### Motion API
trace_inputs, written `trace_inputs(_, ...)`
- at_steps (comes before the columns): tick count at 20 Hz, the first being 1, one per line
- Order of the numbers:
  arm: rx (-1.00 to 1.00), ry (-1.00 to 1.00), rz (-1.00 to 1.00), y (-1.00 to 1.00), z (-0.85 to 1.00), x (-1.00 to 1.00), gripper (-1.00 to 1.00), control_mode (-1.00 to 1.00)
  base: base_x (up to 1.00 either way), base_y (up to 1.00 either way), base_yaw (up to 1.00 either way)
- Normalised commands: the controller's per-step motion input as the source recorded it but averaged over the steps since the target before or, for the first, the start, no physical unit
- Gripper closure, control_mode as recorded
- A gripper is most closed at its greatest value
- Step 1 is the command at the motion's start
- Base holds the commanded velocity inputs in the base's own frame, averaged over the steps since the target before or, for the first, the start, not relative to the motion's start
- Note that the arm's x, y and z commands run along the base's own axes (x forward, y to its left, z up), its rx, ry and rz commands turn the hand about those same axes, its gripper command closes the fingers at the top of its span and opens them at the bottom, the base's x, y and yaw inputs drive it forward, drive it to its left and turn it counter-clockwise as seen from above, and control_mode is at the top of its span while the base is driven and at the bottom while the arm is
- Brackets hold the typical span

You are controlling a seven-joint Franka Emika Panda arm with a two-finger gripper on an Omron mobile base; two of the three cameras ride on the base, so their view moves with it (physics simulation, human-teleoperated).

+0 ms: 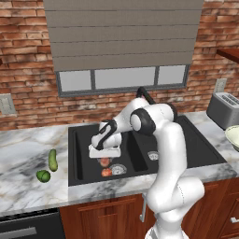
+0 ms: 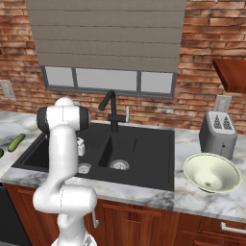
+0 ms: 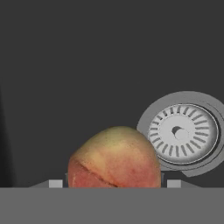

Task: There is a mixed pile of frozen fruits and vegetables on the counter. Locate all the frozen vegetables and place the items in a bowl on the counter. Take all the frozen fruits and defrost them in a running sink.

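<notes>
My gripper (image 1: pixel 105 158) hangs low in the left basin of the black sink (image 1: pixel 196 151), shut on a red-orange frozen fruit (image 1: pixel 104 162). In the hand view that fruit (image 3: pixel 114 159) sits between the fingertips, above the basin floor beside the silver drain (image 3: pixel 183 133). A second frozen fruit (image 1: pixel 106 172) lies on the basin floor just below. On the counter (image 1: pixel 23 154) to the left lie the frozen vegetables: a dark-green stick (image 1: pixel 53 159) and a round bright-green item (image 1: pixel 43 176). The cream bowl (image 2: pixel 212 172) stands on the counter right of the sink.
A black curved faucet (image 2: pixel 111 108) rises behind the sink's divider. A silver toaster (image 2: pixel 218 132) stands at the back right, behind the bowl. A window with a grey blind is on the brick wall. A wooden shelf (image 2: pixel 233 72) juts out at upper right.
</notes>
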Motion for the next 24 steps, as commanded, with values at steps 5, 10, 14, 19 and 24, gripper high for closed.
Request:
trace_inputs(5, 0.00, 0.01, 0.00, 0.00, -0.29, 0.20, 1.00, -1.00, 0.00, 0.00, 0.00)
trace_inputs(10, 0.00, 0.01, 0.00, 0.01, -0.24, 0.13, 1.00, -1.00, 0.00, 0.00, 0.00)
trace_inputs(14, 0.00, 0.03, 0.00, 0.05, -0.23, 0.16, 1.00, -1.00, 0.00, 0.00, 0.00)
trace_inputs(19, 0.00, 0.02, 0.00, 0.10, -0.17, 0.21, -1.00, -1.00, 0.00, 0.00, 0.00)
trace_inputs(24, 0.01, 0.00, 0.00, 0.00, -0.02, 0.07, -1.00, -1.00, 0.00, 0.00, 0.00)
